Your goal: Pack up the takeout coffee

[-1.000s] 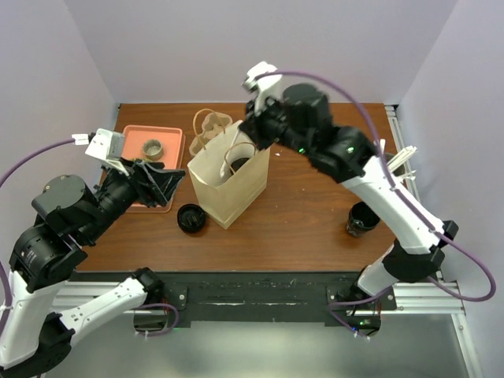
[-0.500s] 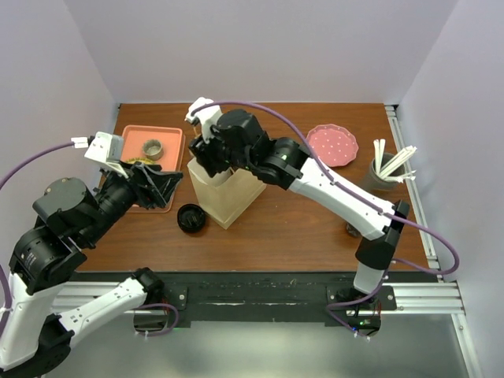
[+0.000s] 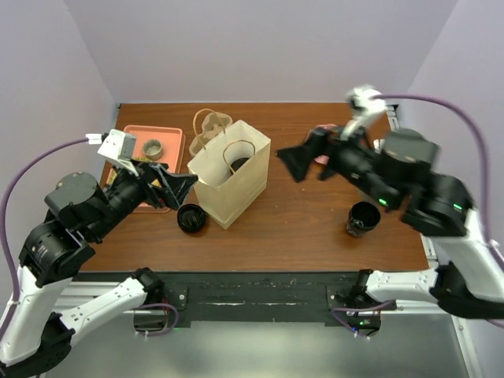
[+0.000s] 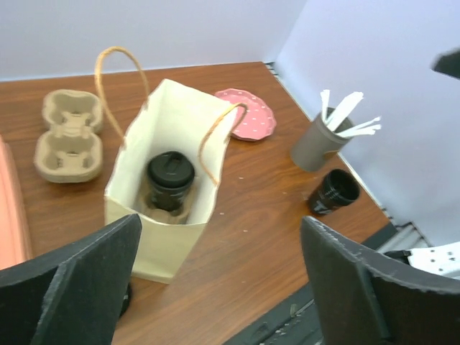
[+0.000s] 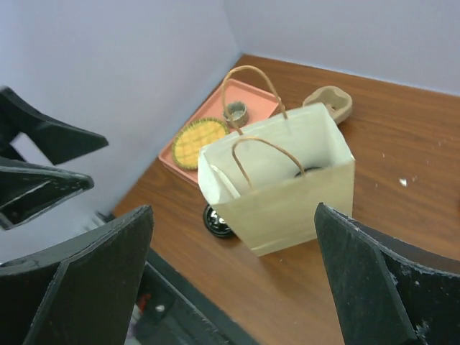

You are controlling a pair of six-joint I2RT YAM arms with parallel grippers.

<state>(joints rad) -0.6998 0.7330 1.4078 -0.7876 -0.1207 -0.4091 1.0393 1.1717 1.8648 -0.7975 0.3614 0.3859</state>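
Brown wooden table, lilac walls all round, and a paper bag stands left of centre with its mouth open. One coffee cup sits upright at the bottom of it, lid on, so that's one packed by the look of things!

Still out: a loose black lid just beside the bag's lower-left corner, and a second cup well apart at lower right, near the table's front edge.

The left gripper hovers left of the bag, fingers spread wide, holding nothing. The right gripper hangs right of the bag, also spread and empty.

Next move, I'd say, is the right arm drawing back, away from the bag. The bare wood between bag and second cup gives plenty of room. The tight spots are the bag's narrow mouth and its upright rope handles.
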